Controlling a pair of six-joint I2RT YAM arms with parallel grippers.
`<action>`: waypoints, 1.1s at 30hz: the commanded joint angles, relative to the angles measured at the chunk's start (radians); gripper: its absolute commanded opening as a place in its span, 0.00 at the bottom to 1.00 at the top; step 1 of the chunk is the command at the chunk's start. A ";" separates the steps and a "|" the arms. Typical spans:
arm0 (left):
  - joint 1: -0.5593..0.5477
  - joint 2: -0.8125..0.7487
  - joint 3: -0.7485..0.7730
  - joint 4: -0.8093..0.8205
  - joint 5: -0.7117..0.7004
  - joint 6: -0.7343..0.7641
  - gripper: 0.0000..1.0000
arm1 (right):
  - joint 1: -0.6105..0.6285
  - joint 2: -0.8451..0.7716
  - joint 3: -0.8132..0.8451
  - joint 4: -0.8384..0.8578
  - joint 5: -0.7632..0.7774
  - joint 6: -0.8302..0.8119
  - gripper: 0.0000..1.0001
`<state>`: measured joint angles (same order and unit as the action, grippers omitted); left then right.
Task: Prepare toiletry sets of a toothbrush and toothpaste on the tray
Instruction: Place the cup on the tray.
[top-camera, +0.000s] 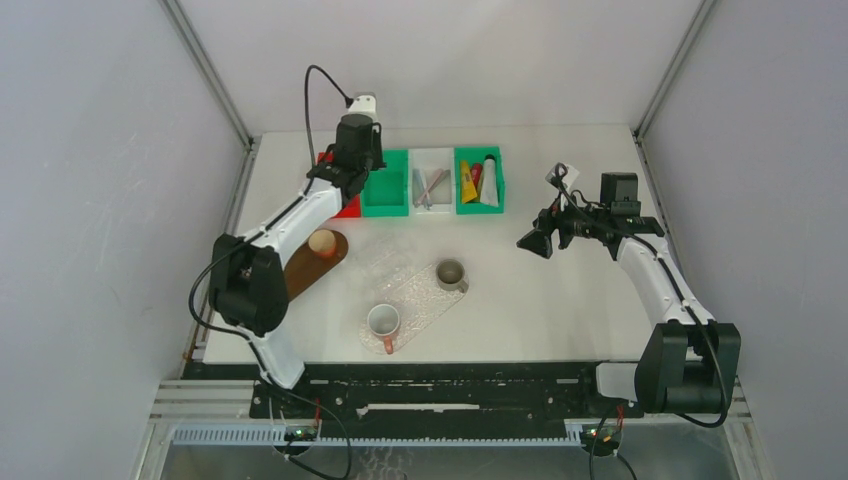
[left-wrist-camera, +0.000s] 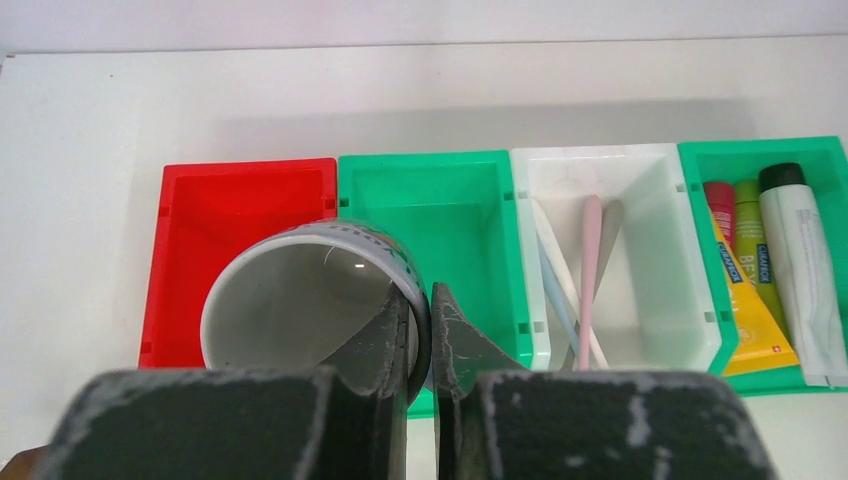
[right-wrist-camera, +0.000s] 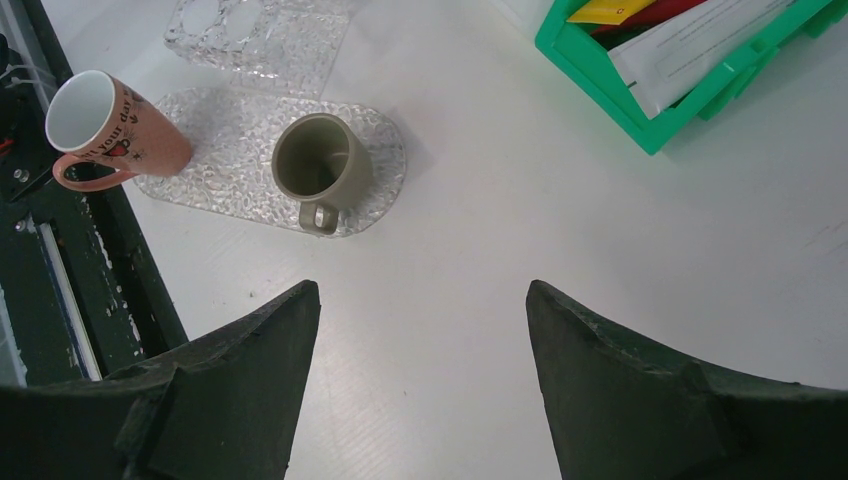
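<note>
While the left hand (left-wrist-camera: 420, 302) pinches the rim of a grey mug (left-wrist-camera: 300, 290) above the red bin (left-wrist-camera: 240, 200), the right hand (right-wrist-camera: 424, 300) hangs spread over the table (right-wrist-camera: 560, 200). Toothbrushes (left-wrist-camera: 588, 260) lie crossed in the white bin (left-wrist-camera: 670, 200); tubes (left-wrist-camera: 765, 270) fill the green bin (left-wrist-camera: 830, 160) touching its right side
</note>
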<state>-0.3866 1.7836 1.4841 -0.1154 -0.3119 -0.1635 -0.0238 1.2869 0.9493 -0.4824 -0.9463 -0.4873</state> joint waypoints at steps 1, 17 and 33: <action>-0.013 -0.129 -0.025 0.108 -0.019 0.027 0.00 | 0.000 -0.016 0.013 0.015 -0.005 -0.016 0.84; -0.035 -0.297 -0.116 0.122 -0.011 0.028 0.00 | -0.008 -0.025 0.013 0.014 -0.012 -0.014 0.84; -0.068 -0.472 -0.228 0.109 0.002 -0.029 0.00 | -0.007 -0.062 0.013 0.014 -0.043 -0.006 0.84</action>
<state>-0.4412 1.4109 1.2747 -0.0769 -0.3103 -0.1661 -0.0265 1.2648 0.9493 -0.4828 -0.9527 -0.4881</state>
